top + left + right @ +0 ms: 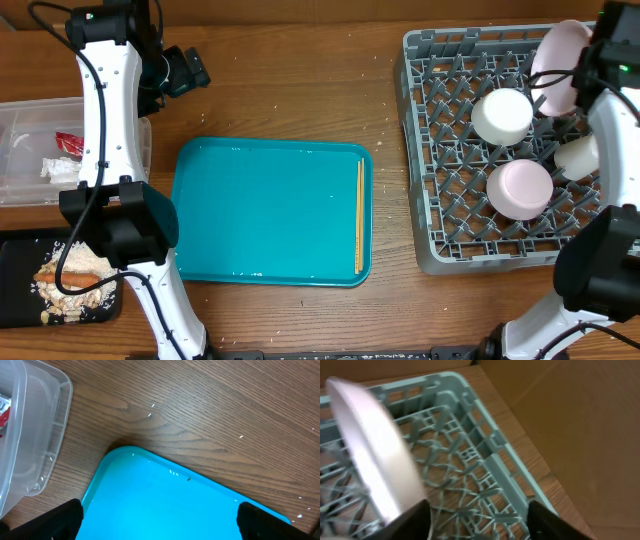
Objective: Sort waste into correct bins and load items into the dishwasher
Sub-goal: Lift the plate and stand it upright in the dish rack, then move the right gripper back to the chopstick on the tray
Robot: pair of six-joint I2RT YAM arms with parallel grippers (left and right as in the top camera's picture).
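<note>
The rack (415,150) at the worktop's (300,100) right edge holds four dishes: one plate (556,50) on edge in its far right corner, one white bowl (502,115) and one pinkish bowl (519,189) upside down, and one cup (580,155). The right gripper (480,522) hangs spread just beside the plate. The tub (20,110) at the left edge holds one wrapper (68,143) and one tissue (58,168). The black tray (15,300) at the near left corner holds one stick (68,270) among scraps (70,295). The left gripper (160,520) is spread wide over the teal tray's (270,210) far left corner; chopsticks (360,215) lie along its right edge
</note>
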